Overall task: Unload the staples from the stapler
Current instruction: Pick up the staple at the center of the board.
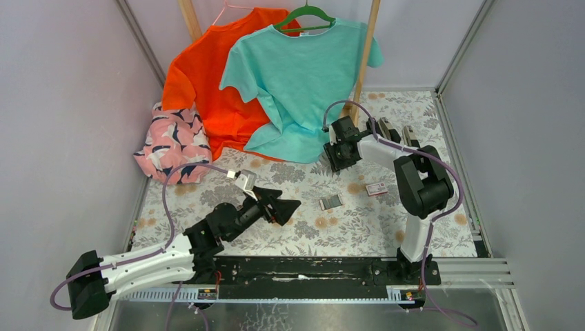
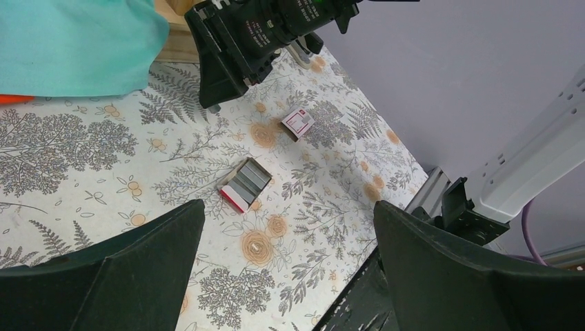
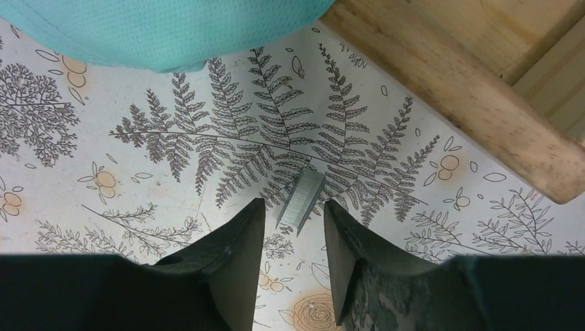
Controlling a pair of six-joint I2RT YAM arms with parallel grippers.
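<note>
A short silver-grey strip of staples lies flat on the leaf-patterned tablecloth, just ahead of my right gripper's fingertips. The jaws are open a little wider than the strip and hold nothing. From above, that gripper points down at the cloth by the teal shirt's hem. My left gripper hovers over the middle of the table, wide open and empty. A small open tray of grey staple strips with a red edge lies ahead of it. I cannot make out the stapler with certainty.
A white-and-pink box lies right of the tray. Teal and orange shirts hang on a wooden rack at the back, with a pink patterned cloth at the left. Dark objects lie behind the right arm.
</note>
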